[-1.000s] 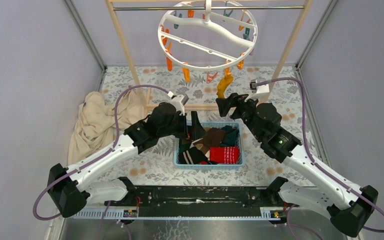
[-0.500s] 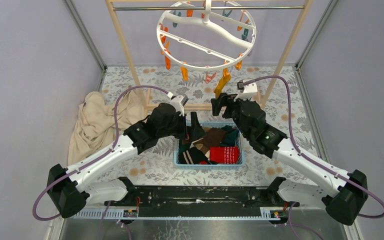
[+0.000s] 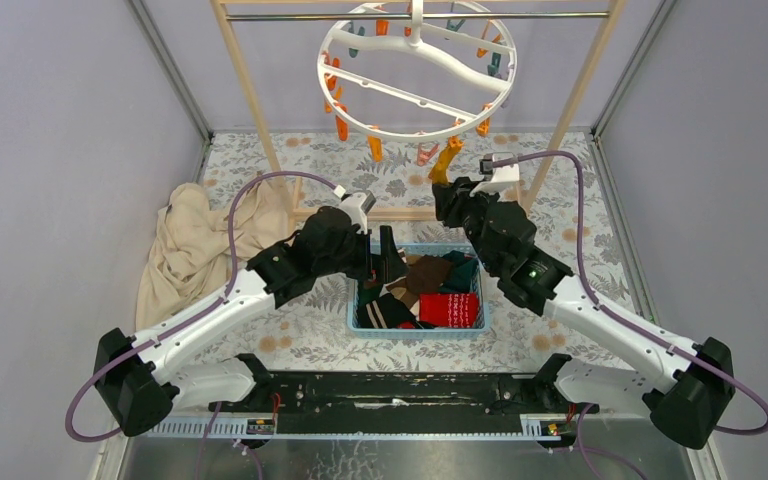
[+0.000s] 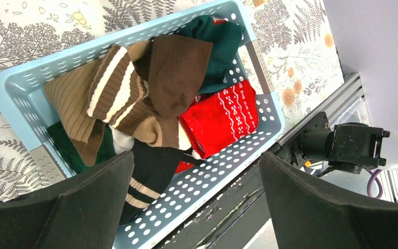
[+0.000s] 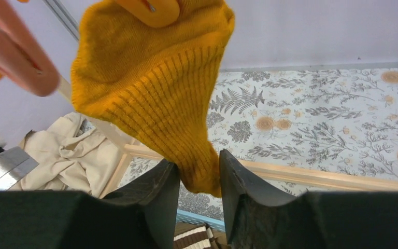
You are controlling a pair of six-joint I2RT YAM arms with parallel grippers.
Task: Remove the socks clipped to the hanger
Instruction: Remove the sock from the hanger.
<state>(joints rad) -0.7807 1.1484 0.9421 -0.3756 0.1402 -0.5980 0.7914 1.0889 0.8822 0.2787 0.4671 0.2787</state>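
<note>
Black bases anchor both arms at the near edge of the table. The left arm reaches forward and inward, low, to the far left corner of a pale blue basket. The left hand hangs over it spread wide, holding nothing. Below it the basket holds loose socks: brown, striped, dark green, and a red patterned one.

Beyond the basket, the right arm stretches up and away, its wrist tilted towards the rack. The right hand is pressed in on the lower end of a mustard sock, one finger on each side, pinching the ribbed cuff. The sock's upper end is gripped by an orange clip hanging from the near rim of the hanger, a round white ring hooked on the wooden rack. The other clips seen hold no socks. A beige cloth lies crumpled at the far left.
</note>
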